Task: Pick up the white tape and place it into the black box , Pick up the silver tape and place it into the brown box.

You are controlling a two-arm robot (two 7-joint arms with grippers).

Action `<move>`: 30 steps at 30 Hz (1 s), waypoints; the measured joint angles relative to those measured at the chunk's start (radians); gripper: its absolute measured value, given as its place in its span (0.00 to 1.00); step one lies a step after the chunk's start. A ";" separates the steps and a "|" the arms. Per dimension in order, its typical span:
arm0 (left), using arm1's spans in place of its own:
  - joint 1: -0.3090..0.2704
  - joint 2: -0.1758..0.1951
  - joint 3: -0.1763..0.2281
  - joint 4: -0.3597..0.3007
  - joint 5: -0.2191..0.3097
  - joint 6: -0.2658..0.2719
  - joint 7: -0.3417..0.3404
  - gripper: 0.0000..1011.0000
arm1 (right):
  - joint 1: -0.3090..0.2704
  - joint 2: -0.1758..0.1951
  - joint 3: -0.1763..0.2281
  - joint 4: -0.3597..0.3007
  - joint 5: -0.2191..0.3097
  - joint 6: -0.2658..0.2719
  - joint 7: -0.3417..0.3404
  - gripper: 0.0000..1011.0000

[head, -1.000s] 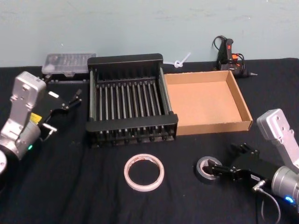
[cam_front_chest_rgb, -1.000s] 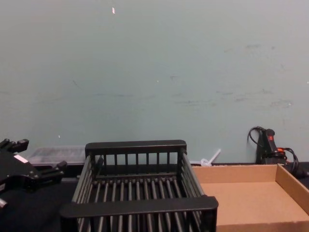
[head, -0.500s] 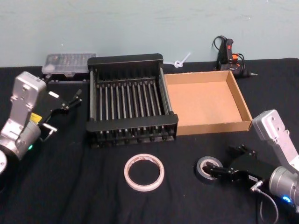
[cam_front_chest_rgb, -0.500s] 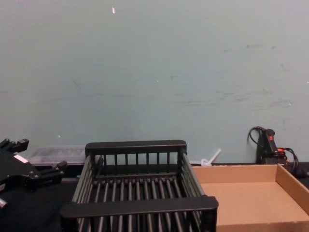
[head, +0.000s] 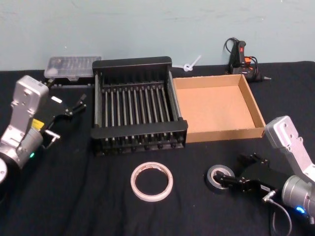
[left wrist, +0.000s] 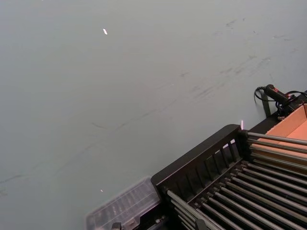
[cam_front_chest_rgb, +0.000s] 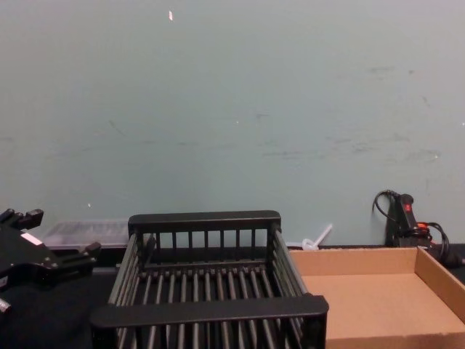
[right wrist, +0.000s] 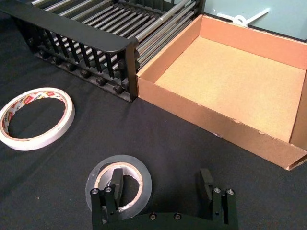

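Silver tape [right wrist: 118, 186] lies flat, one right claw [right wrist: 163, 188] finger inside its core.

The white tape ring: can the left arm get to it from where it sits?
Probably yes. The white tape lies flat on bare cloth in front of the black box, and nothing stands between it and the left end effector, raised beside that box.

A clear plastic case [head: 72, 66] lay at the counter's [head: 74, 196] far edge, toward the far left corner, against the pale green wall [head: 147, 24]. A black glue gun with a red switch [head: 240, 55] and its coiled cord stood toward the far right corner. Between them a white zip tie [head: 192, 64] rested at the far edge.
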 joint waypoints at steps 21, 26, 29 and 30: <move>0.000 0.000 0.000 0.000 0.000 0.000 0.000 0.99 | -0.001 0.002 -0.001 -0.001 0.004 -0.001 -0.001 0.53; 0.000 0.000 0.000 0.000 0.000 0.000 0.000 0.99 | -0.001 0.002 -0.001 -0.001 0.004 -0.001 -0.001 0.37; 0.000 0.000 0.000 0.000 0.000 0.000 0.000 0.99 | -0.001 0.002 -0.001 -0.001 0.005 -0.001 -0.001 0.30; 0.000 0.000 0.000 0.000 0.000 0.000 0.000 0.99 | -0.001 0.002 -0.001 -0.001 0.005 -0.001 -0.001 0.25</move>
